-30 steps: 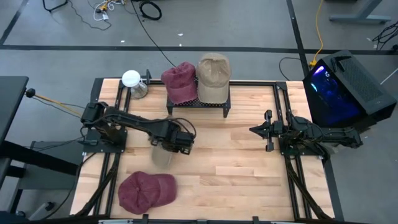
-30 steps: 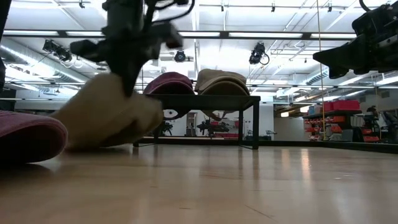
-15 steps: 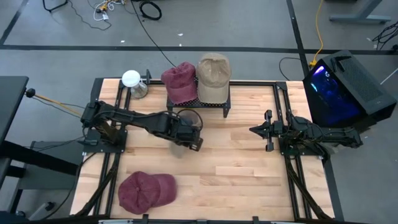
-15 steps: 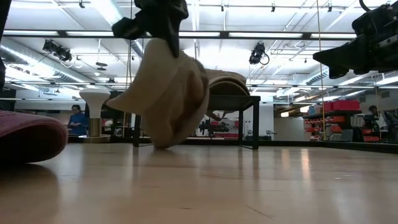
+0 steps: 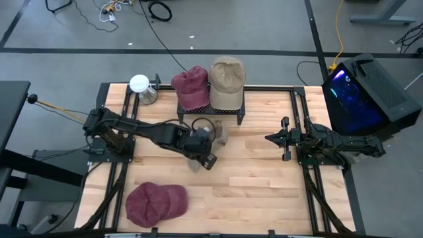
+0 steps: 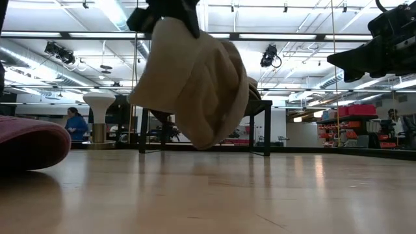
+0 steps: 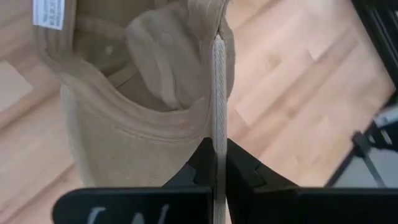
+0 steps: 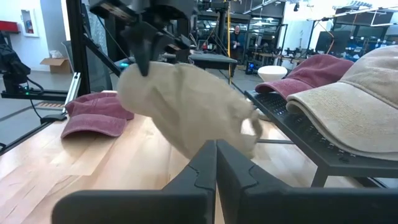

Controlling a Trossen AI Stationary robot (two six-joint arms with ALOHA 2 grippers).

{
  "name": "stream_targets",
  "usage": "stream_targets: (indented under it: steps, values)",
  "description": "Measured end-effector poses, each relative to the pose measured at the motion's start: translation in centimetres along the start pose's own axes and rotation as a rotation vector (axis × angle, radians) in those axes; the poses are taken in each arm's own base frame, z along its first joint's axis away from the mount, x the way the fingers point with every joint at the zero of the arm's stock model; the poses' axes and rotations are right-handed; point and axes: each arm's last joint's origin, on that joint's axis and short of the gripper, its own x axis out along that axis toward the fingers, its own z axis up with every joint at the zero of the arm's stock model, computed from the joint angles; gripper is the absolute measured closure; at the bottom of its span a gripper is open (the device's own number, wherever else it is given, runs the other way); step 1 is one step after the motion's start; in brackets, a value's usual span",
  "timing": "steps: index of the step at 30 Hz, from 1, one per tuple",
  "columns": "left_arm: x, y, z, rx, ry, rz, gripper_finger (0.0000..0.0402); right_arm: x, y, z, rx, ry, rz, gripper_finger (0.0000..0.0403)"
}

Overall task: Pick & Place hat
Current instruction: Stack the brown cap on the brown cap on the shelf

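With its fingers clamped on the brim, the left gripper (image 5: 201, 147) has lifted the tan hat (image 6: 192, 81) clear of the worktop (image 5: 264, 178) and moved it toward the rack (image 5: 211, 109) at the far edge, so placement appears imminent, while the right gripper (image 5: 281, 139) waits at the right edge, fingers together.

Apart from the HP logo on the black computer, no text, brand or number can be read in any view. A white sewn-in label (image 7: 48, 12) inside the tan cap (image 7: 143, 106) carries faint marks, possibly print, too small to make out. Pale strokes on the left wrist mount (image 7: 130, 210) are likewise illegible.
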Motion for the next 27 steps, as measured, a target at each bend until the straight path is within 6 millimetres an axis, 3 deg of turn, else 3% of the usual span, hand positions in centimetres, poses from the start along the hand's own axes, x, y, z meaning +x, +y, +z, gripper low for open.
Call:
stream_targets:
  steps: [9,16,27]
  values:
    - [-2.5,-1.0,-2.5,0.090,-0.022,-0.046,0.0389,0.0,0.0,0.0,0.000,0.000,0.000,0.0392]
    - [-3.3,0.2,-4.3,0.083,-0.043,-0.104,0.0389,0.0,0.0,0.0,0.000,0.000,0.000,0.0392]
    - [-4.5,1.4,-4.5,0.088,-0.217,-0.301,0.0389,0.0,0.0,0.0,0.000,0.000,0.000,0.0392]
